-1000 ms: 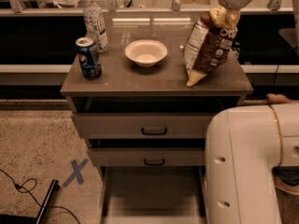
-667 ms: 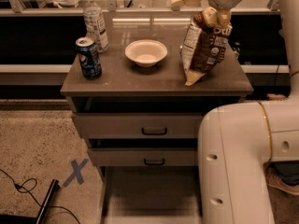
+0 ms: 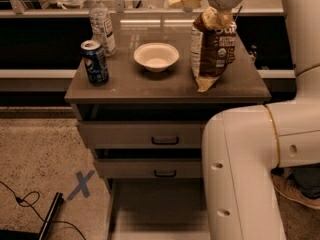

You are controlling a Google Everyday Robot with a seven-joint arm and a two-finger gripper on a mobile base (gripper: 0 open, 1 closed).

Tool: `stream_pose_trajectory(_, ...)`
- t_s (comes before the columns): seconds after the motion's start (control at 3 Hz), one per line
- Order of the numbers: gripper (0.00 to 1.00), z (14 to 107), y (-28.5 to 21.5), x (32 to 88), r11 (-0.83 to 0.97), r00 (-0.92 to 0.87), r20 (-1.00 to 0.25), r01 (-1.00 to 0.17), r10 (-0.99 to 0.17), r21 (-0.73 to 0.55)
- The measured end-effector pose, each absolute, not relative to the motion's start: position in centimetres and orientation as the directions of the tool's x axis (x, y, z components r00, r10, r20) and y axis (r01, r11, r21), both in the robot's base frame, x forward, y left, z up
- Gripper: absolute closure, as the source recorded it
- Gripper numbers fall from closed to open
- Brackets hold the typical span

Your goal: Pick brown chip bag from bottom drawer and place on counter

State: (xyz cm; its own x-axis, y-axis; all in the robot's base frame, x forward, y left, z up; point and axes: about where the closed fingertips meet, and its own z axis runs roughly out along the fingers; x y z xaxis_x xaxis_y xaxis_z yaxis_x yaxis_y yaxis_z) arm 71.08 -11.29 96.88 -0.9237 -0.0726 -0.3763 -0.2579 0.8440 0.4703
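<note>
The brown chip bag (image 3: 213,48) stands tilted on the right part of the counter (image 3: 150,86), its lower corner touching the top. My gripper (image 3: 216,14) is at the bag's top edge, coming down from the white arm at the upper right, and it is open around the bag. The bottom drawer (image 3: 155,209) is pulled out at the foot of the cabinet, its pale floor showing with nothing seen in it. Its right part is hidden by my arm's white body (image 3: 245,174).
A blue soda can (image 3: 95,62), a clear water bottle (image 3: 102,23) and a white bowl (image 3: 156,57) stand on the counter's left and middle. Two upper drawers with black handles (image 3: 165,141) are slightly open. A blue X (image 3: 80,185) marks the floor at left, near a cable.
The bag and my gripper have shifted a little left, with the bag's lower corner still resting on the counter. The arm's body has moved further left across the view.
</note>
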Motion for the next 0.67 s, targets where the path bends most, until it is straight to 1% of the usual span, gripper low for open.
stream_pose_trajectory(0.67,0.00,101.5,-8.8,70.0,0.825,-0.886,-0.453,-0.327,-0.097,0.462)
